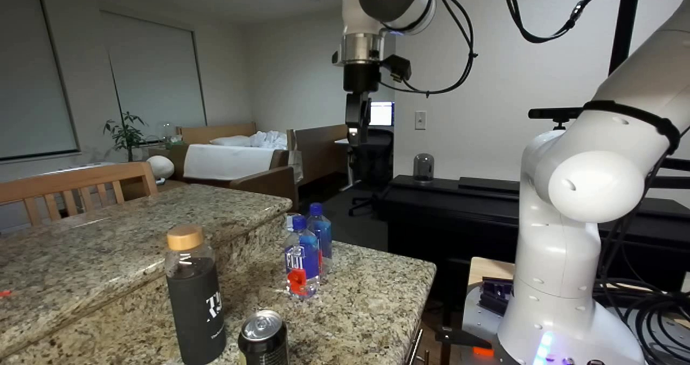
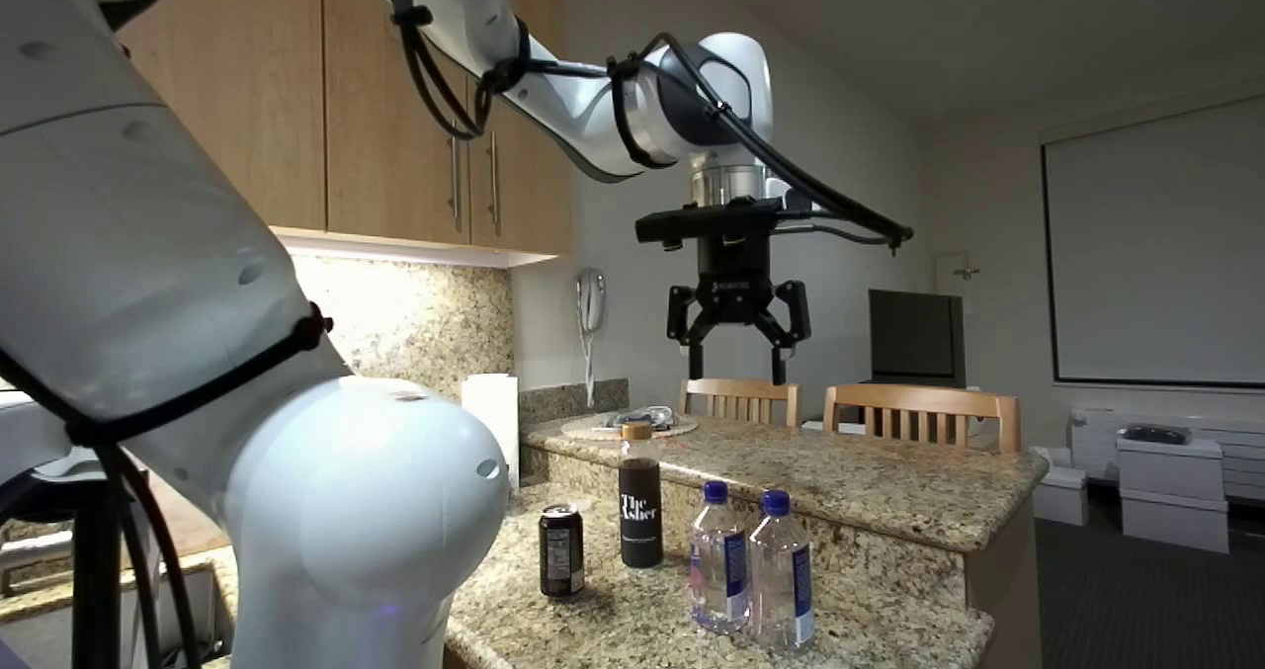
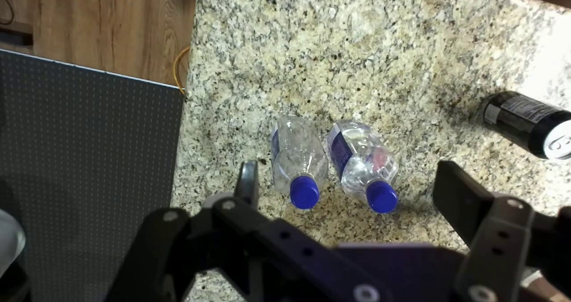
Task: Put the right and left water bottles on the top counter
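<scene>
Two clear plastic water bottles with blue caps and blue-and-red labels stand upright side by side on the lower granite tier. In an exterior view they are the left bottle [image 2: 718,565] and the right bottle [image 2: 781,580]. The wrist view also shows both, one nearer the counter's edge [image 3: 296,152] and one nearer the can [image 3: 361,157]. The top counter [image 2: 860,466] is the raised granite tier behind them, also seen in an exterior view [image 1: 135,219]. My gripper [image 2: 737,363] is open and empty, well above the bottles. In the wrist view its fingers [image 3: 348,177] appear either side of both caps.
A black flask with a brown cap [image 2: 640,516] and a dark drinks can [image 2: 561,550] stand on the lower tier [image 1: 366,284] beside the bottles. A round mat with items [image 2: 632,424] lies on the top counter's far end. Wooden chairs [image 2: 919,417] stand behind it.
</scene>
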